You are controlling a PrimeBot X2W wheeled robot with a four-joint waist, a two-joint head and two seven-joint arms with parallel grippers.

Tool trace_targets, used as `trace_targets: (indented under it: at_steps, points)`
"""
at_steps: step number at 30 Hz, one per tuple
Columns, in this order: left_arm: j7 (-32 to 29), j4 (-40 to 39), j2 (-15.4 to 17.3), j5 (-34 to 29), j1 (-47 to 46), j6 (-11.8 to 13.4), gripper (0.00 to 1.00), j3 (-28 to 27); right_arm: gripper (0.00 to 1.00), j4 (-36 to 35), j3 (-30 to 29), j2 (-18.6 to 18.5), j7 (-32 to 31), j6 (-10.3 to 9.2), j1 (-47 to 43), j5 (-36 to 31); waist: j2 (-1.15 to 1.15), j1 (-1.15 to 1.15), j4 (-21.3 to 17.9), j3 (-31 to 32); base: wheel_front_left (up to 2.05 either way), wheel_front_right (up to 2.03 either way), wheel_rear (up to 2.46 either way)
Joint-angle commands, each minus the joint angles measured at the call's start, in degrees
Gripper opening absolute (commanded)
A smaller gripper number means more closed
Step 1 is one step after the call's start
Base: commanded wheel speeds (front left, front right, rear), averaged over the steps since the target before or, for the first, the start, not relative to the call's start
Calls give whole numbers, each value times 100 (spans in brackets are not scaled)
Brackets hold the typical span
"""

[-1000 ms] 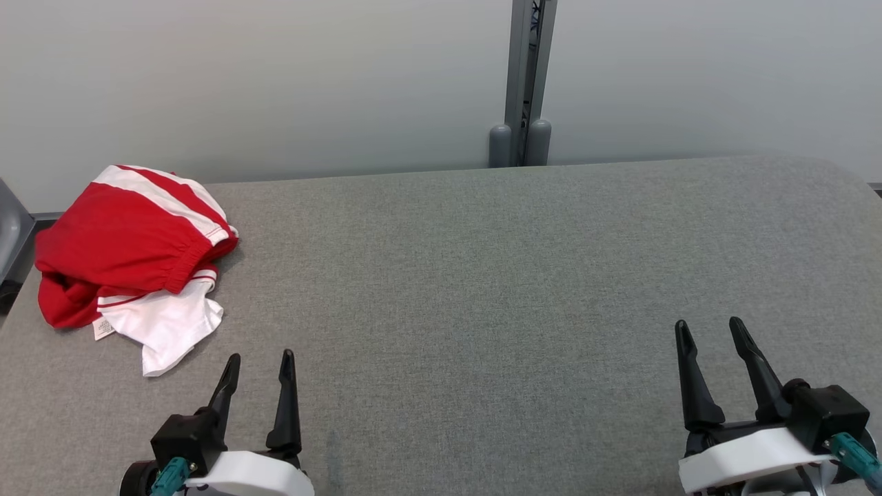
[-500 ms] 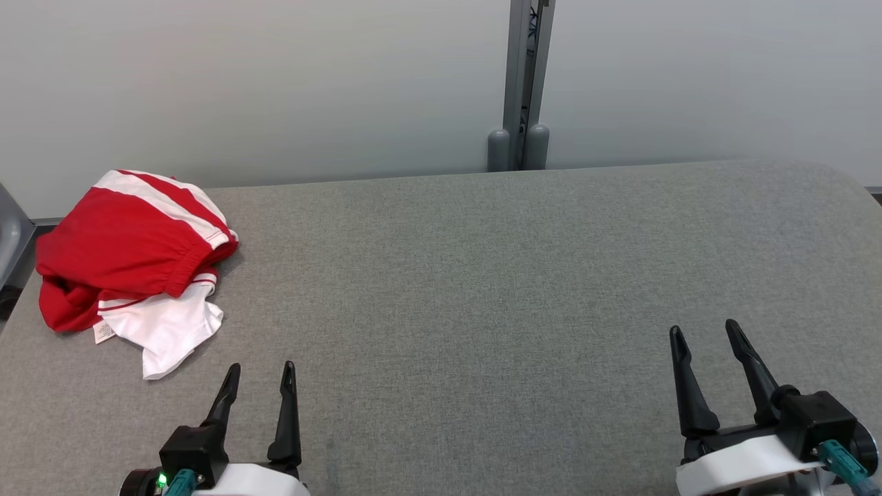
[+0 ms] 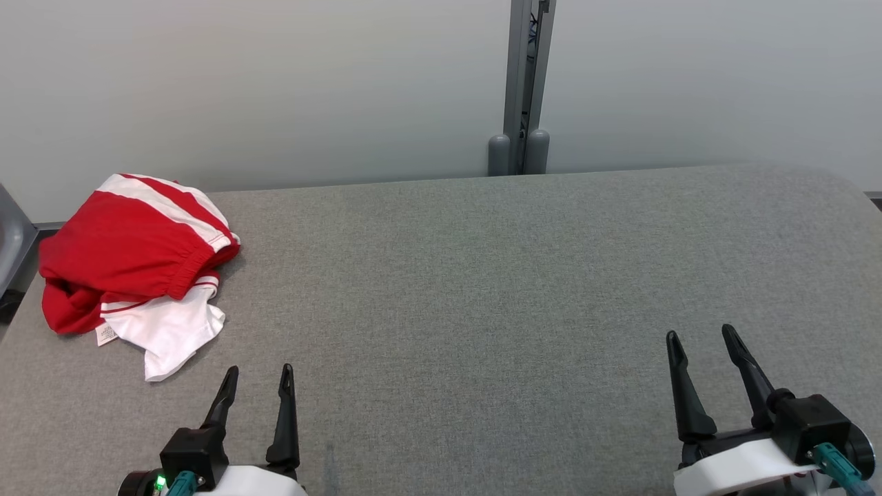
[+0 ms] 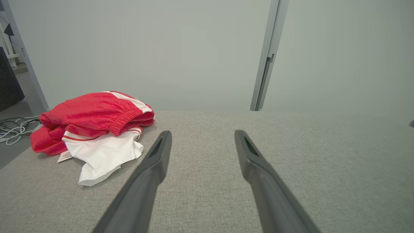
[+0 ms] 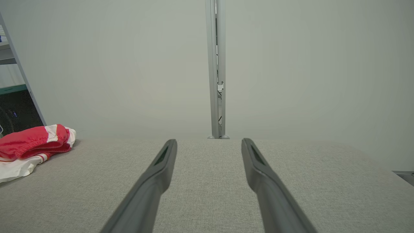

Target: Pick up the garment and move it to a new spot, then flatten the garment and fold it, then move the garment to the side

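Note:
A crumpled red and white garment [image 3: 131, 265] lies bunched at the far left of the grey table [image 3: 482, 275]; an elastic waistband and a small label show on it. The left wrist view has the garment [image 4: 93, 129] ahead and to the left, the right wrist view has the garment [image 5: 29, 145] at its left edge. My left gripper [image 3: 259, 373] hovers open near the table's front edge, a short way right of the garment and apart from it. My right gripper [image 3: 699, 335] stands open at the front right with nothing between its fingers.
A pale wall runs behind the table, with a grey metal post [image 3: 524, 83] at its middle. Cables [image 4: 13, 127] lie on the floor beyond the table's left edge. A dark object [image 3: 10, 241] stands off the left end.
The whole head picture has shifted slightly downward, a camera move. Both grippers sit a little lower in the picture, still open. The garment has not moved on the table.

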State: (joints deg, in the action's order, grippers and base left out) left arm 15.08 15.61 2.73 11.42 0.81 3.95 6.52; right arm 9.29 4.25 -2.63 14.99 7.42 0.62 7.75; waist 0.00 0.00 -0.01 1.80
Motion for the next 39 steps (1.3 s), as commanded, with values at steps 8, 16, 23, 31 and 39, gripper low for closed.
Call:
trace_targets:
  at_steps: [8, 16, 23, 31, 39]
  points:
    - [14, 2, 29, -39, 46, 2, 100, -25, 100, 15, 10, -47, 30, 13, -37, -16, 0, 0, 3, -9, 0, 0, 0]
    - [14, 8, 29, -51, 36, -2, 100, -15, 100, 20, -11, -47, 30, 13, -49, -7, 0, 0, 30, -5, 0, 0, 0]
    - [13, 20, 30, -63, -57, -14, 100, 6, 100, 14, -43, -44, 30, 13, -84, -8, 0, 0, 252, -14, 0, 0, 0]
    - [13, -5, 28, -138, -119, -17, 100, -23, 100, -33, -11, -43, 30, 13, -49, 48, 0, 0, 1047, -66, 0, 0, 0]
    - [13, 1, 27, -172, -115, -48, 100, -92, 100, -34, 38, -43, 30, 13, 8, 66, 0, 0, 1965, -111, 0, 0, 0]
